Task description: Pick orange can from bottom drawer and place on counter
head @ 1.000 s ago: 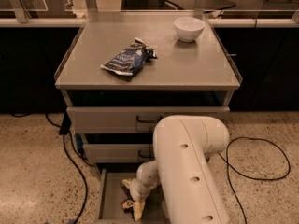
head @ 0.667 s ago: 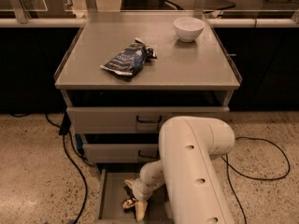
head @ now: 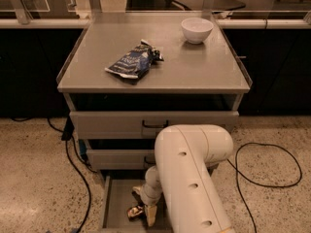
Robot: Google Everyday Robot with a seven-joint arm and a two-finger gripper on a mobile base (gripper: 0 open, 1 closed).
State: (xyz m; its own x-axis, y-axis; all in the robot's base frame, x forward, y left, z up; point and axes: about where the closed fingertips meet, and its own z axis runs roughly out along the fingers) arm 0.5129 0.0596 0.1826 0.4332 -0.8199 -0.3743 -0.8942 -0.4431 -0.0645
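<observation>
The orange can (head: 133,211) is a small shiny copper shape inside the open bottom drawer (head: 112,203), the lowest grey tray pulled out at the foot of the cabinet. My gripper (head: 145,208) reaches down into that drawer, right beside the can and touching or nearly touching it on its right. My big white arm (head: 192,178) covers the drawer's right half. The counter (head: 160,62) is the flat grey cabinet top above, far from the gripper.
A dark blue foil snack bag (head: 133,61) lies on the counter's left middle and a white bowl (head: 197,29) stands at its back right. Two upper drawers (head: 150,125) are shut. Black cables (head: 73,164) run over the speckled floor on both sides.
The arm's upper part swung slightly right, then back left. The gripper and the can stay at about the same spot in the bottom drawer.
</observation>
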